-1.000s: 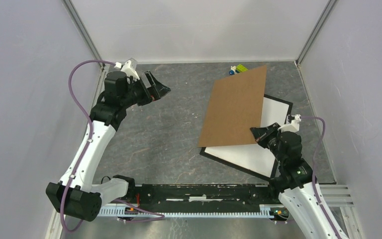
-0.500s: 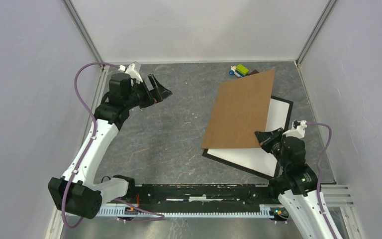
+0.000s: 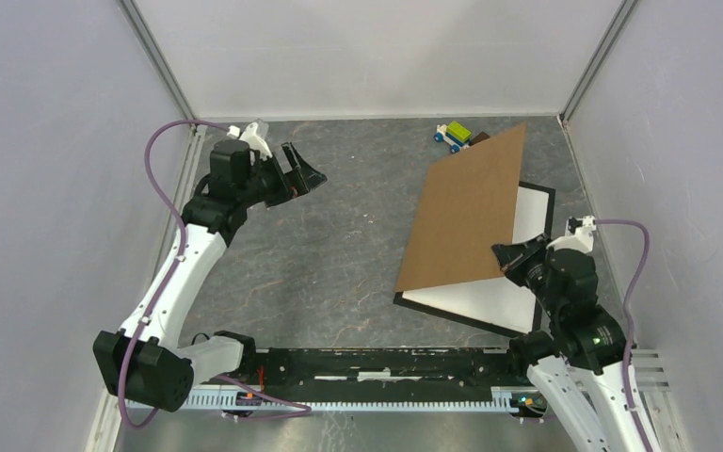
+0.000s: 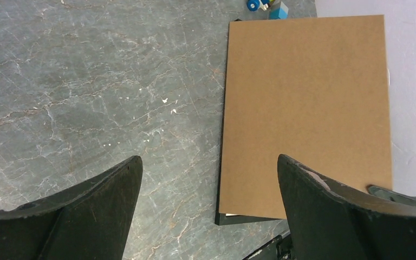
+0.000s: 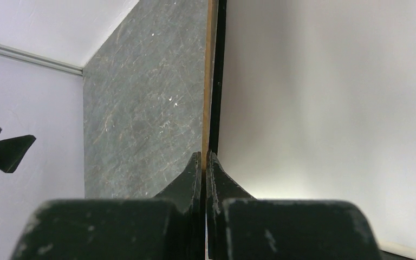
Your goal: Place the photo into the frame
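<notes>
No writing, label, brand, number or sign can be read in any view; board (image 3: pixel 466 212), frame (image 4: pixel 228 219) and worktop (image 3: pixel 339 245) carry none.

Top cam overhead; wrist cams lower, all share board (image 3: pixel 466 212).

walls (image 3: pixel 47 188): pale lilac panels | corner posts (image 3: pixel 157 58): bare metal | tabletop (image 3: pixel 339 245): grey marbled, evenly lit

jaws wide apart | cardboard board (image 4: pixel 306 114) covering black frame (image 4: pixel 233 220) | grey table (image 4: pixel 86 81)
</notes>
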`<state>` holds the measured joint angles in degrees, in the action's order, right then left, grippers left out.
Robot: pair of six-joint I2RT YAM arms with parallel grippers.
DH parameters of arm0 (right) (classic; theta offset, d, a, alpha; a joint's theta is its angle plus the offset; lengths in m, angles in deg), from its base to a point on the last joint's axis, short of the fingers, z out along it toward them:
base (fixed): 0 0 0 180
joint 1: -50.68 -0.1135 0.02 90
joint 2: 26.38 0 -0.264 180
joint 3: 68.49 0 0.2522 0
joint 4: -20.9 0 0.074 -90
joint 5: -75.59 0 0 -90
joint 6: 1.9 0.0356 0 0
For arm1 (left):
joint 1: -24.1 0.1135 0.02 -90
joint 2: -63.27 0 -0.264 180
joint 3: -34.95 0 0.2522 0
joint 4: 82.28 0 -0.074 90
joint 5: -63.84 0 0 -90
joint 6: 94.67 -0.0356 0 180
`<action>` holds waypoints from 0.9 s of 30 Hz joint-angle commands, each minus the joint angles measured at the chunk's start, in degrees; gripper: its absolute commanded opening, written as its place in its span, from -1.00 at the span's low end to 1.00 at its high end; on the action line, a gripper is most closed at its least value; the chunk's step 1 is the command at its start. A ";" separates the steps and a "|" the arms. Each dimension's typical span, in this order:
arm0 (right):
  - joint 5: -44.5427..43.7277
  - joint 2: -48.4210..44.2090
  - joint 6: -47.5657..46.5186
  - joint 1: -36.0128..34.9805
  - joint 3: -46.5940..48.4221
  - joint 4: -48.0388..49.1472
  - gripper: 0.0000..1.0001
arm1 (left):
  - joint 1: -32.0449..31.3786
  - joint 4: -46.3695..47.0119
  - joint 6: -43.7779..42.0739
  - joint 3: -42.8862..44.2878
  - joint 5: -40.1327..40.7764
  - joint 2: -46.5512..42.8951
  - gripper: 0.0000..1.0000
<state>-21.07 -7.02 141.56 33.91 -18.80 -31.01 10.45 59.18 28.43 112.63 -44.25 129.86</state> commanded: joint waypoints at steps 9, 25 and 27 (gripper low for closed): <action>-3.13 5.66 -4.88 -0.13 16.33 -3.43 -1.00 | -0.62 2.91 -2.66 -0.73 -0.88 0.13 0.98; -5.11 -0.76 0.86 -0.13 6.18 3.25 -1.00 | -0.77 3.11 -2.63 -0.82 -1.22 0.39 0.98; -5.00 -0.95 0.80 -0.07 6.09 3.80 -1.00 | -0.79 3.13 -2.60 -0.73 -1.12 0.47 0.98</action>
<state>-24.58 -6.65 140.79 33.87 -13.34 -36.32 10.08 60.12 28.43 112.06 -44.49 130.23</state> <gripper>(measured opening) 0.020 0.993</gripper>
